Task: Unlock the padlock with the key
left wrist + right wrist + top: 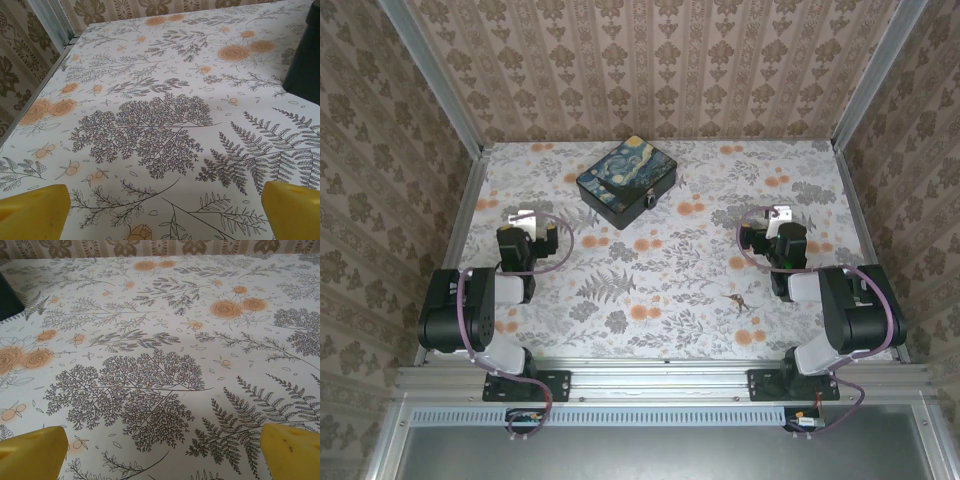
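The black box with the blue-yellow starry-night lid (pixel 625 178) stands at the back middle of the floral cloth. The tiny silvery padlock (pixel 650 201) hangs at the box's near right side. The key (pixel 738 299), a thin dark brownish sliver, lies flat on the cloth left of the right arm. My left gripper (pixel 525 217) hovers left of the box, open, and its yellow fingertips (pixel 35 210) stand wide apart over bare cloth. My right gripper (pixel 778 214) is right of the box, beyond the key, also open, with yellow fingertips (pixel 292 447) spread and nothing between them.
Patterned walls and metal frame posts (pixel 435 80) close in the table on three sides. A dark corner of the box (pixel 305 65) shows at the right edge of the left wrist view, and the box (pixel 7 302) shows at the left edge of the right wrist view.
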You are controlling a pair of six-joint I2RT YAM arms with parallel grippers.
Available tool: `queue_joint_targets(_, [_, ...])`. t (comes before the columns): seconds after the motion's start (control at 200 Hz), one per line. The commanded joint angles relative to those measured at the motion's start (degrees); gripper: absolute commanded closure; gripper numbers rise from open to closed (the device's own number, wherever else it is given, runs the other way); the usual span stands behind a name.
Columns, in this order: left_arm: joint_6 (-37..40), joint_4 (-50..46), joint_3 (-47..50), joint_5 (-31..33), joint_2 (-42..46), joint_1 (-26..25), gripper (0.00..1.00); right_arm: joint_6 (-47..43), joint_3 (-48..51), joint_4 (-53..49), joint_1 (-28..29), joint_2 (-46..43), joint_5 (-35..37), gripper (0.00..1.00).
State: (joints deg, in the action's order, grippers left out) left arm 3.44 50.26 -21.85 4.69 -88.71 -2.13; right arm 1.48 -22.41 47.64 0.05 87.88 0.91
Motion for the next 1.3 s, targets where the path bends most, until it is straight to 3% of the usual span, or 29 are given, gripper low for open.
queue_joint_targets(0.0, [-0.6,0.0,-1.0,-0.8,0.4,0.6,0.0,0.4,-1.1,1.1,0.3,-0.2,0.6,0.0])
queue_joint_targets(1.035, [-1.1,0.2,-1.0,-2.2,0.5,1.4,0.0,0.4,-1.0,1.0,0.3,-0.3,0.6,0.0])
queue_joint_targets(1.08, [-1.2,-3.7,-2.1,-1.7,2.1,1.4,0.0,0.1,-1.7,-0.2,0.3,-0.9,0.2,0.0])
queue_joint_targets(1.205, [-1.8,-22.9,-10.6,-0.4,8.5,1.2,0.0,-0.1,-10.8,-21.1,0.4,-6.3,-0.6,0.0])
queue_joint_targets(1.295, [-2.2,-25.0,-12.7,-0.1,10.0,1.4,0.0,-0.8,-11.4,-21.9,0.4,-7.0,-1.8,0.0])
